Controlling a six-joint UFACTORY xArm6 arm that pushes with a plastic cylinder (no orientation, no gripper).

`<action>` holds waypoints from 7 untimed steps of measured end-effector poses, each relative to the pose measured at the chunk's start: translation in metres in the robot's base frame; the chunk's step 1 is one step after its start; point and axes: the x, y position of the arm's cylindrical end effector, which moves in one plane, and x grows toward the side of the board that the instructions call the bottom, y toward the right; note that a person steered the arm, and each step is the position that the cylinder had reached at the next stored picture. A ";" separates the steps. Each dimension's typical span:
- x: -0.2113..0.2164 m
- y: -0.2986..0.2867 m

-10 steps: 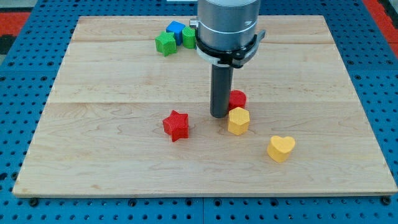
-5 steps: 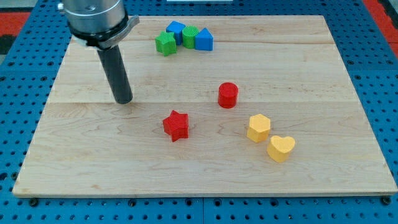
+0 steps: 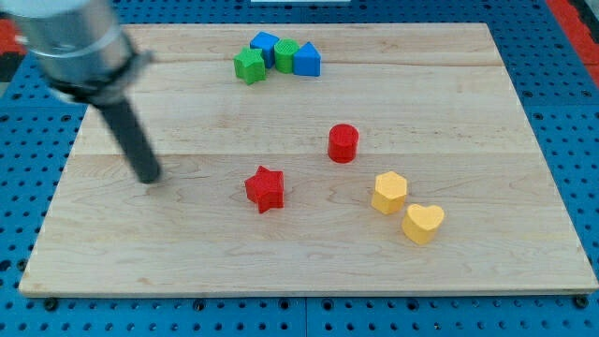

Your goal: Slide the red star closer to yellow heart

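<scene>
Counter of pale wood lies on blue pegboard. Nearest we see the yellow heart, then the red star well left of it. Our tip sits far left, blurred; we carry no gripper.

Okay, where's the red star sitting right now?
The red star lies near the board's middle, left of the yellow hexagon, below-left of the red cylinder; my tip is well to its left.

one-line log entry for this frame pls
tip: view's left of red star, apart | red star: untouched, not beside yellow heart | yellow hexagonal block: touching heart
</scene>
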 end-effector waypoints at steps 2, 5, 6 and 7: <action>0.007 0.147; 0.009 0.152; 0.036 0.161; 0.034 0.196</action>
